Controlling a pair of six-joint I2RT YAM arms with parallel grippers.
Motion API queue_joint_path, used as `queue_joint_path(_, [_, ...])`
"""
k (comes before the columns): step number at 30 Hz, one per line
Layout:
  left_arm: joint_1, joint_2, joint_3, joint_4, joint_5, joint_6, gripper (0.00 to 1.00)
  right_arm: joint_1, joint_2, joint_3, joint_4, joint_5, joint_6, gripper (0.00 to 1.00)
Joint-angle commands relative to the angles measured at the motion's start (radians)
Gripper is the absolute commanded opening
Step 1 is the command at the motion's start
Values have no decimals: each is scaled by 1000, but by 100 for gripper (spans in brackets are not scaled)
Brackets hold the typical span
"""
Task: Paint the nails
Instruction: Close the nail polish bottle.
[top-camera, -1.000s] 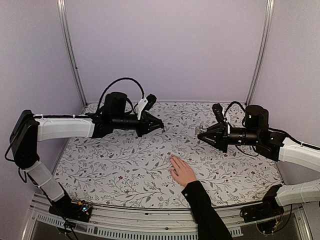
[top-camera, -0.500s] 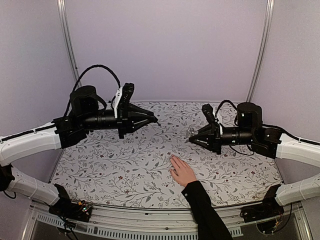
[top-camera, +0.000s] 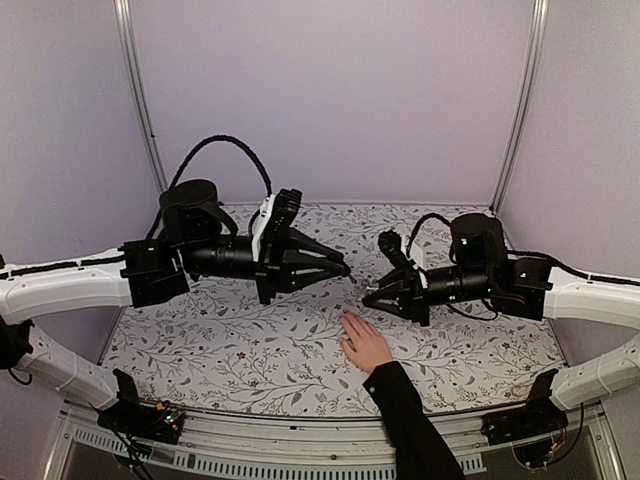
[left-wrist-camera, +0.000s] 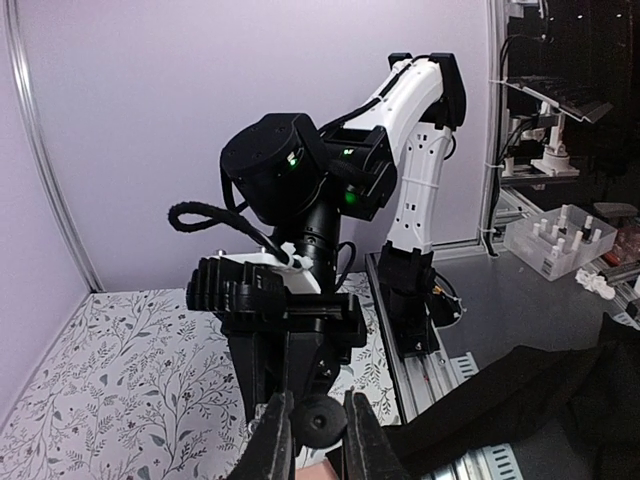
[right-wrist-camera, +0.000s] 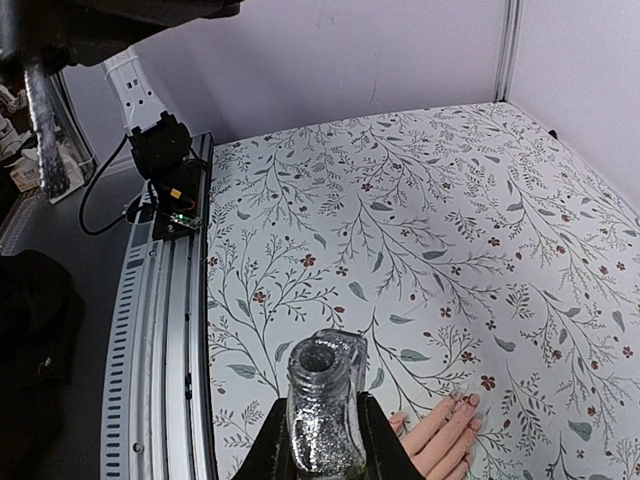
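By the hand (top-camera: 365, 345), left gripper's (top-camera: 345, 270) cap (left-wrist-camera: 318, 420) neared right gripper's (top-camera: 368, 293) bottle (right-wrist-camera: 325, 415)

I'm working in a robotics lab cell: plain lilac wall panels (top-camera: 330, 100) framed by silver metal posts (top-camera: 140, 110), and a flower-printed tabletop (top-camera: 230, 330) edged by a slotted aluminium rail (right-wrist-camera: 165, 330). Beyond it are a white rack of small upright pieces (left-wrist-camera: 550, 240) and dark equipment shelves (left-wrist-camera: 560, 90).

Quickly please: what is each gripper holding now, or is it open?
Left gripper: closed on the black cap.
Right gripper: closed on the open glitter bottle.
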Motion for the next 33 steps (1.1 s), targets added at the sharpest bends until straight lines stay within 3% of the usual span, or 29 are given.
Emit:
queue_joint_path(1, [-21,29,38,-6,-32,31,1,26,1,25,-20,28,-47,0])
queue_joint_path(33, [-37,86,48,-53,-108,88,0,75,-27,26,-26,36,-82,0])
